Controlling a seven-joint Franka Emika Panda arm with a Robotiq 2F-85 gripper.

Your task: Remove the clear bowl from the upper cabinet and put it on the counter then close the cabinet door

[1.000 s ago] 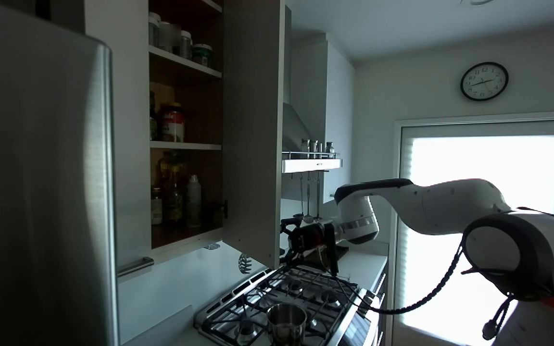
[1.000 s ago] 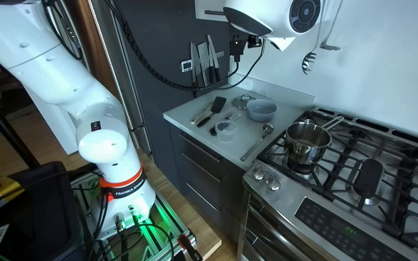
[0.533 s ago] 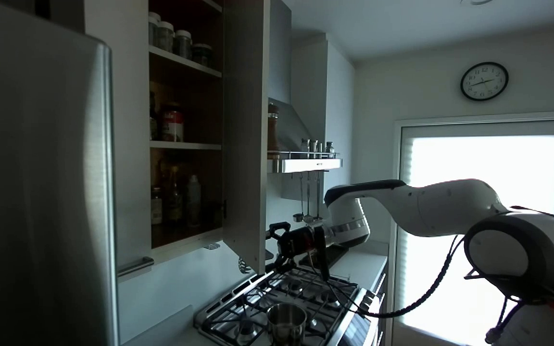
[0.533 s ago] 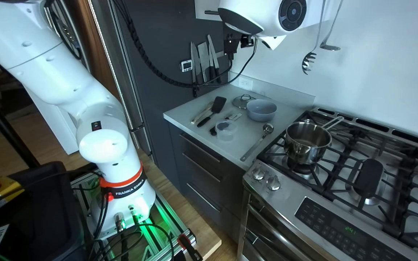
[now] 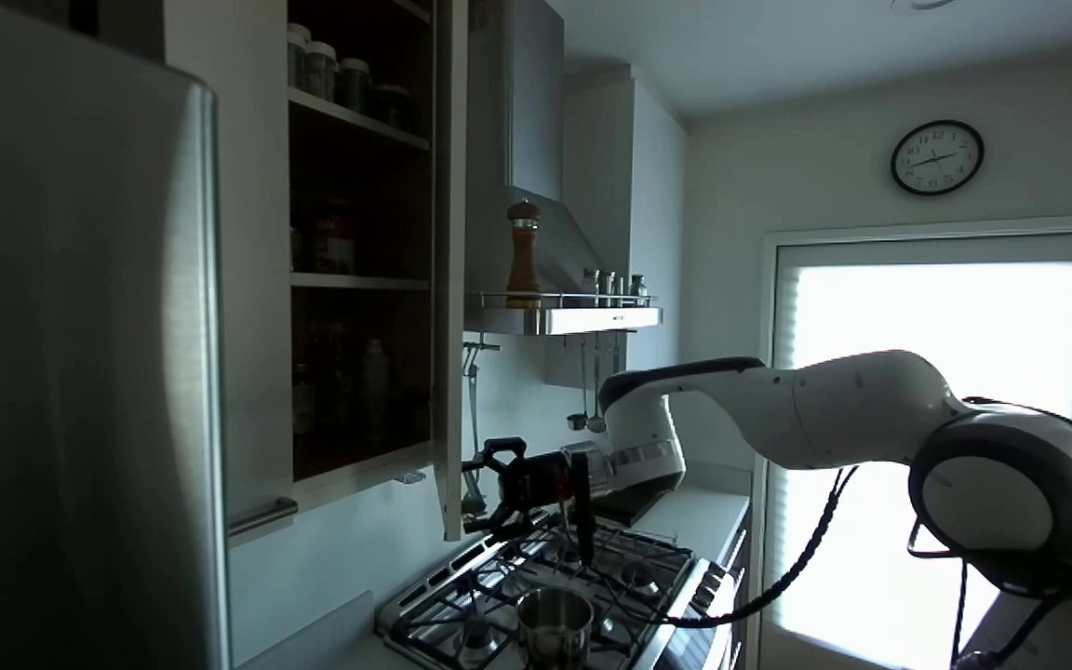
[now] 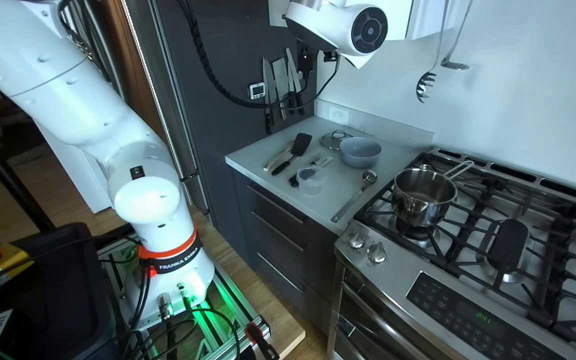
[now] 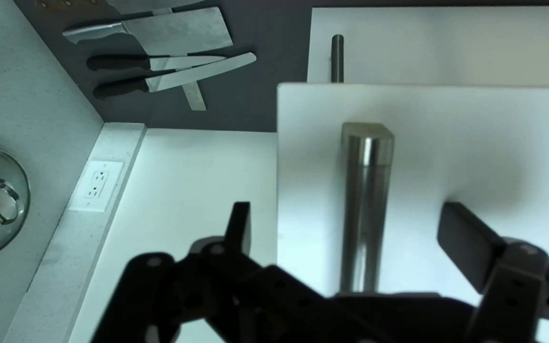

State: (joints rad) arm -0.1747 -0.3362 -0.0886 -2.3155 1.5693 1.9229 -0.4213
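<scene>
The upper cabinet (image 5: 359, 282) stands open, with jars and bottles on its shelves. Its cabinet door (image 5: 449, 279) is seen almost edge-on in an exterior view, and its outer face (image 7: 470, 143) with a vertical metal handle (image 7: 367, 209) fills the right of the wrist view. My gripper (image 5: 469, 495) is open at the door's lower outer side. In the wrist view the gripper (image 7: 346, 228) has the handle between its spread fingers. The right finger is at or very near the door face; the left is past its edge. The clear bowl (image 6: 312, 180) sits on the counter (image 6: 248, 154).
A grey bowl (image 6: 360, 152), a glass lid (image 6: 332, 142) and utensils share the counter. A steel pot (image 6: 424, 197) stands on the stove (image 6: 508, 250). The range hood (image 5: 601, 321) carries a pepper mill (image 5: 524, 251). The steel fridge (image 5: 71, 372) stands left of the cabinet.
The cabinet door has swung toward the cabinet opening, now nearly edge-on. My gripper has moved left along with it, still open. The clear bowl has not moved.
</scene>
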